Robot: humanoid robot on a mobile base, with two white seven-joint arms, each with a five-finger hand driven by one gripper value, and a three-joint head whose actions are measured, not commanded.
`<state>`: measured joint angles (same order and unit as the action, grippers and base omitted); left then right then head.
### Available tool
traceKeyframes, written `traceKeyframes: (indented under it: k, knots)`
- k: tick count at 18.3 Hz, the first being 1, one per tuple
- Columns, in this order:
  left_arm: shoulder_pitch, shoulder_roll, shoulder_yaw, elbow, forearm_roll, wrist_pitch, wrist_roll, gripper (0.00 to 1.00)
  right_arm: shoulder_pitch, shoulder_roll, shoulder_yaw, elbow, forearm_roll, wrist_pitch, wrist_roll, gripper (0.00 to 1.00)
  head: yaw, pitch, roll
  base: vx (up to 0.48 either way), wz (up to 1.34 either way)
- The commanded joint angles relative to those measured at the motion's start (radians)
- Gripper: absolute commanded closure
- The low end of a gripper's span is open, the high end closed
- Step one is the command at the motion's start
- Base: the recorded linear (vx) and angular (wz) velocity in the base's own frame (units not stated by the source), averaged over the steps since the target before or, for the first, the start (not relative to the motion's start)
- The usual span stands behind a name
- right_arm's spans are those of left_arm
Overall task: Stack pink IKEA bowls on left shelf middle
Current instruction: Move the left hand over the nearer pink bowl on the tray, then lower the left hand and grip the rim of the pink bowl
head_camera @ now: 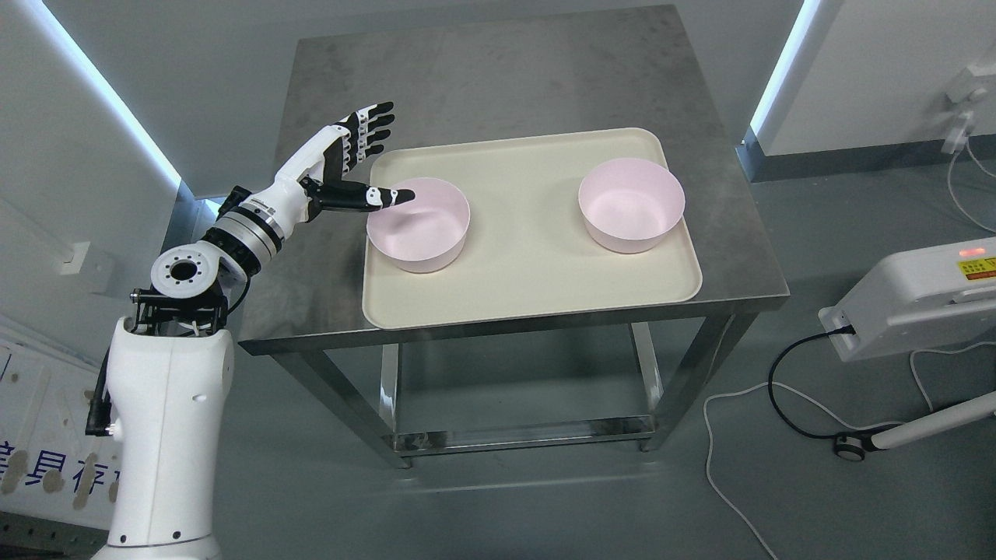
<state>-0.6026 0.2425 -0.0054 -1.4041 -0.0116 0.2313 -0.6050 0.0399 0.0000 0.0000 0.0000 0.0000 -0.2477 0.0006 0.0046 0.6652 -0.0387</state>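
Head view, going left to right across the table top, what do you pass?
Left hand with fingers spread → left bowl → bare middle of the tray → right bowl → bare strip of table at the right edge.

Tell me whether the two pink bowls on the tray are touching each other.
Apart. The head view shows the left bowl and the right bowl separated by a wide stretch of bare tray between their rims.
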Motion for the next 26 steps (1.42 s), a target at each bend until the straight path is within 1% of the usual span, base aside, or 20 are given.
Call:
traceKeyframes:
  k: [1, 4, 6, 11, 14, 19, 23, 26]
  knots:
    - [-0.042, -0.009, -0.019, 0.014, 0.025, 0.011, -0.009, 0.12, 0.0, -0.017, -0.005, -0.017, -0.002, 0.001, -0.001, 0.0, 0.0, 0.0, 0.0, 0.0, 0.0]
    - [-0.065, -0.009, -0.099, 0.028, -0.017, 0.01, -0.009, 0.13, 0.0, -0.017, -0.005, -0.017, -0.002, 0.001, -0.001, 0.0, 0.0, 0.0, 0.0, 0.0, 0.0]
    - [-0.057, -0.006, -0.125, 0.03, -0.039, 0.01, -0.01, 0.16, 0.0, -0.017, -0.005, -0.017, -0.002, 0.001, -0.001, 0.0, 0.0, 0.0, 0.0, 0.0, 0.0]
    - [-0.023, -0.002, -0.148, 0.03, -0.045, 0.003, -0.036, 0.22, 0.0, -0.017, -0.005, -0.017, -0.002, 0.001, -0.001, 0.0, 0.0, 0.0, 0.0, 0.0, 0.0]
    - [-0.022, -0.002, -0.148, 0.03, -0.077, 0.002, -0.036, 0.26, 0.0, -0.017, -0.005, -0.017, -0.002, 0.001, -0.001, 0.0, 0.0, 0.0, 0.0, 0.0, 0.0]
    - [-0.031, -0.014, -0.148, 0.033, -0.163, -0.015, -0.035, 0.36, 0.0, -0.017, -0.005, -0.017, -0.002, 0.001, -0.001, 0.0, 0.0, 0.0, 0.0, 0.0, 0.0]
    - [-0.036, -0.02, -0.146, 0.06, -0.234, -0.096, -0.035, 0.47, 0.0, -0.017, -0.005, -0.017, -0.002, 0.001, -0.001, 0.0, 0.0, 0.0, 0.0, 0.0, 0.0]
    - [-0.036, -0.02, -0.148, 0.062, -0.255, -0.128, -0.035, 0.54, 0.0, -0.017, -0.005, -0.017, -0.002, 0.001, -0.001, 0.0, 0.0, 0.0, 0.0, 0.0, 0.0]
